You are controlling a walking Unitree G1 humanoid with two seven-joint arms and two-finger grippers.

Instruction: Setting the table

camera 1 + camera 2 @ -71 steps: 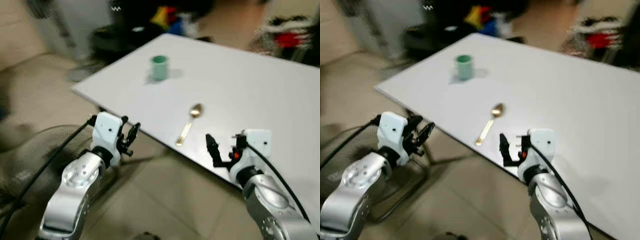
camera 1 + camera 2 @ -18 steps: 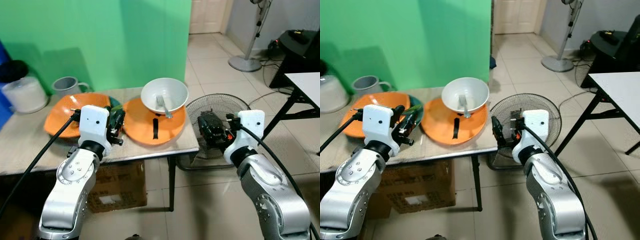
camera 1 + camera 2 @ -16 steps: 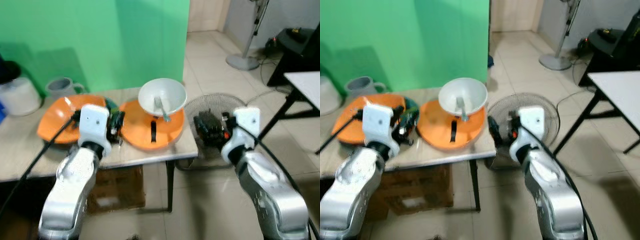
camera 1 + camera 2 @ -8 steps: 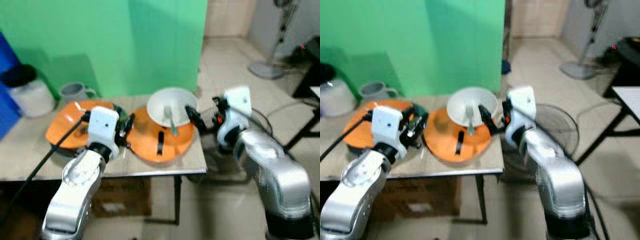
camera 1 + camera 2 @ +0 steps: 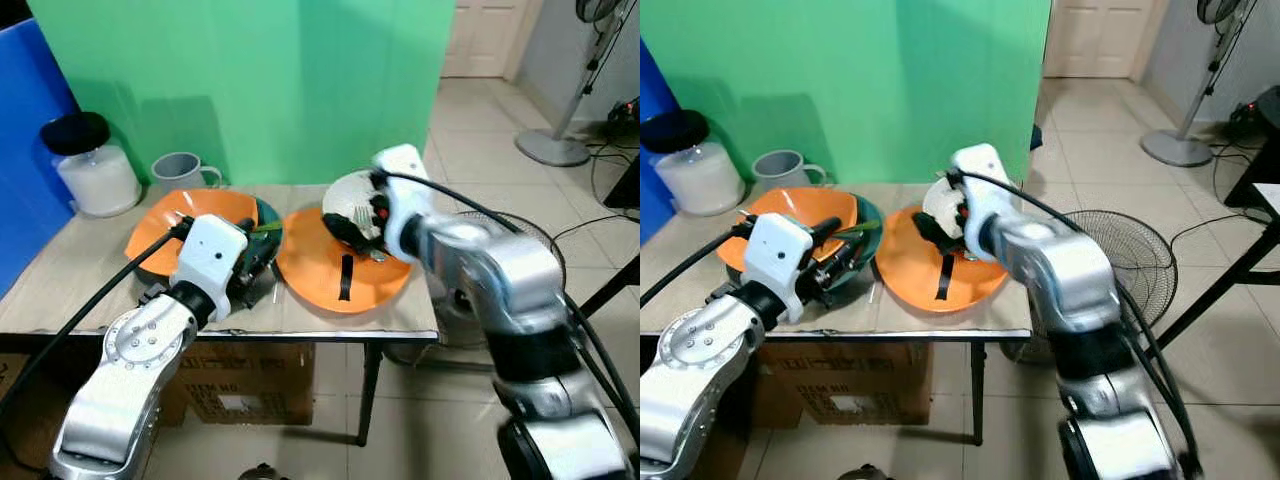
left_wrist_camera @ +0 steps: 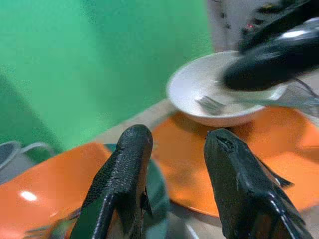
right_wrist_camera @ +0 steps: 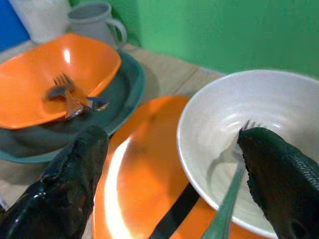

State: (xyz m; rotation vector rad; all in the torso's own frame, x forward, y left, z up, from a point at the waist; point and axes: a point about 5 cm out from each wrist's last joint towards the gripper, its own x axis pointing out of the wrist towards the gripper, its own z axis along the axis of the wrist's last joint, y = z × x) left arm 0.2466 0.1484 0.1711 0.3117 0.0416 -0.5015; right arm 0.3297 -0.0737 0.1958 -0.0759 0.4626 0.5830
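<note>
right gripper (image 7: 169, 184) spread wide at white bowl (image 7: 264, 124) rim, arm reaching over orange plate (image 5: 345, 272); left gripper (image 6: 174, 169) released, empty

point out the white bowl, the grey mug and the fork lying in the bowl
white bowl (image 7: 279, 99), right wrist view, on its inner wall.
grey mug (image 5: 178, 170), left eye view, on its side below the rim.
fork (image 7: 230, 186), right wrist view, on its handle.
</note>
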